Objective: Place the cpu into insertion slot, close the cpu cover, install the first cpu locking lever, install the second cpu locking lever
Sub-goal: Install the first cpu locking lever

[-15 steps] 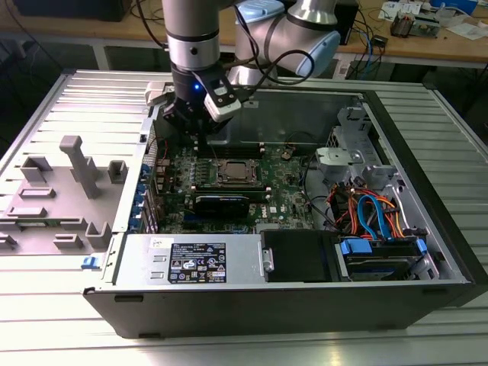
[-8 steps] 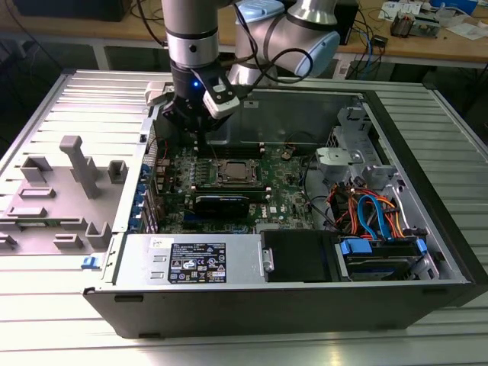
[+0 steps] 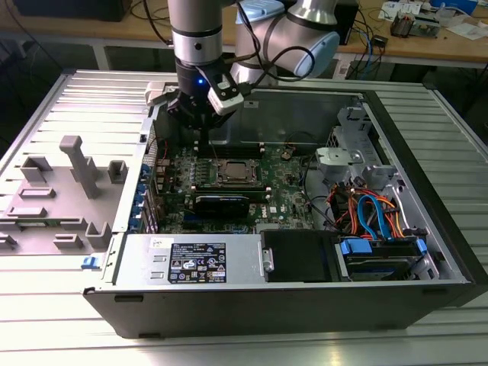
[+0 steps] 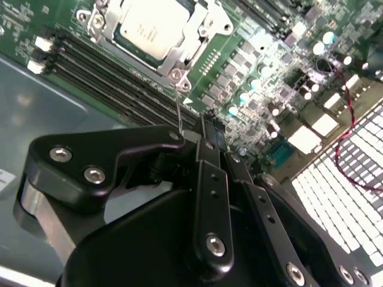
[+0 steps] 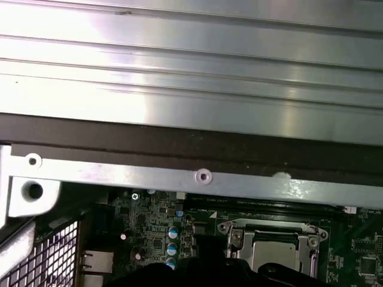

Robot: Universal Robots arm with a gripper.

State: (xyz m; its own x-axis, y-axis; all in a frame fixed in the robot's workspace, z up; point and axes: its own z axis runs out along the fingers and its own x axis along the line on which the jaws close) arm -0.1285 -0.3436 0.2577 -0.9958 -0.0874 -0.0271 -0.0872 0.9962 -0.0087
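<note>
The cpu [image 4: 149,27] lies silver side up in the insertion slot [image 4: 96,21] on the green motherboard [image 3: 286,191]. The cpu cover [image 4: 187,49] lies flat around it, its window framing the chip. My gripper [image 4: 210,128] hangs over the board just beside the socket, toward the case's back wall, with its black fingers [image 4: 206,149] shut together and nothing visibly between them. A thin metal lever rod [image 4: 178,104] stands up close to the fingertips. In the exterior view the gripper [image 3: 204,143] is behind and to the left of the cpu [image 3: 236,173]. The first wrist view shows the cpu [image 5: 272,254] under the cover [image 5: 239,230].
Long black memory slots [image 4: 108,66] run beside the socket. The case's metal back wall [image 5: 191,89] rises close behind my wrist. A power supply [image 3: 191,263] and bundled cables [image 3: 374,213] fill the near and right side. A grey fixture [image 3: 72,183] sits on the table to the left.
</note>
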